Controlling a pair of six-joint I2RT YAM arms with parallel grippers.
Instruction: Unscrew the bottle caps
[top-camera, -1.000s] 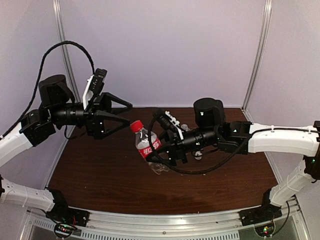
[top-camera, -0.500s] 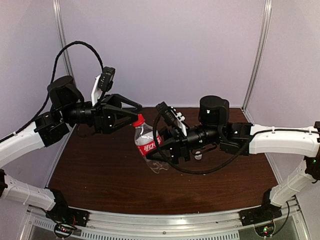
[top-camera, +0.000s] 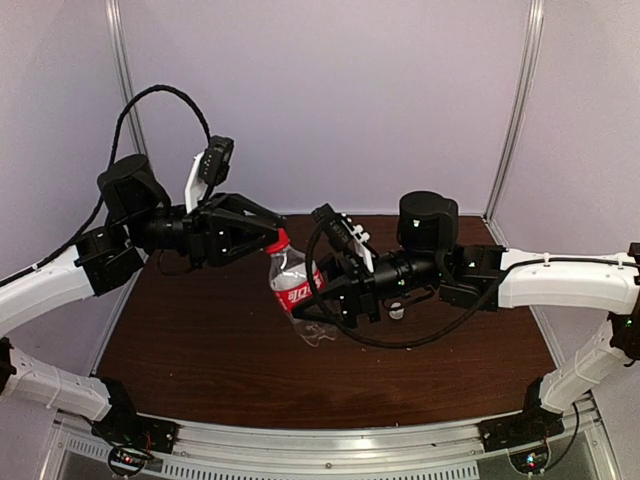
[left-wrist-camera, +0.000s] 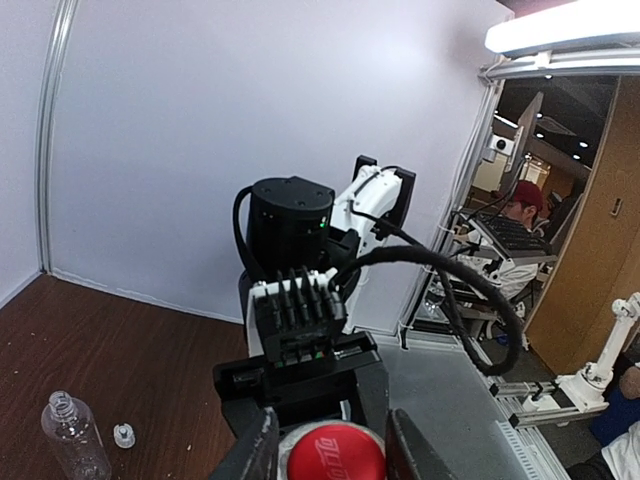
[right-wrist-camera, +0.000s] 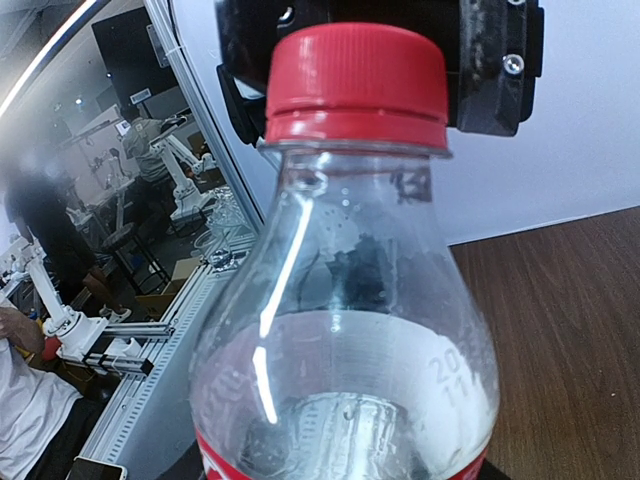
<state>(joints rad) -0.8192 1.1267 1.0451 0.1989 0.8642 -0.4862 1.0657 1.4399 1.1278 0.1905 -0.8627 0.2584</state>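
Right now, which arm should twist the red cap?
Left. The left gripper straddles the red cap, though I can't tell whether it is pinching it yet. The right gripper is shut on the bottle, so it's occupied bracing it.

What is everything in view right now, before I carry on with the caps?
small bottle: one, clear with red label, tilted, held in the right gripper.
red cap: one, red, on the small bottle's neck.
unlabelled bottle: one, clear, uncapped, standing on the table.
white cap: one, white, on the table beside the unlabelled bottle.
table: one, dark brown.
left gripper: black, fingers either side of the red cap; contact unclear.
right gripper: black, shut on the small bottle.
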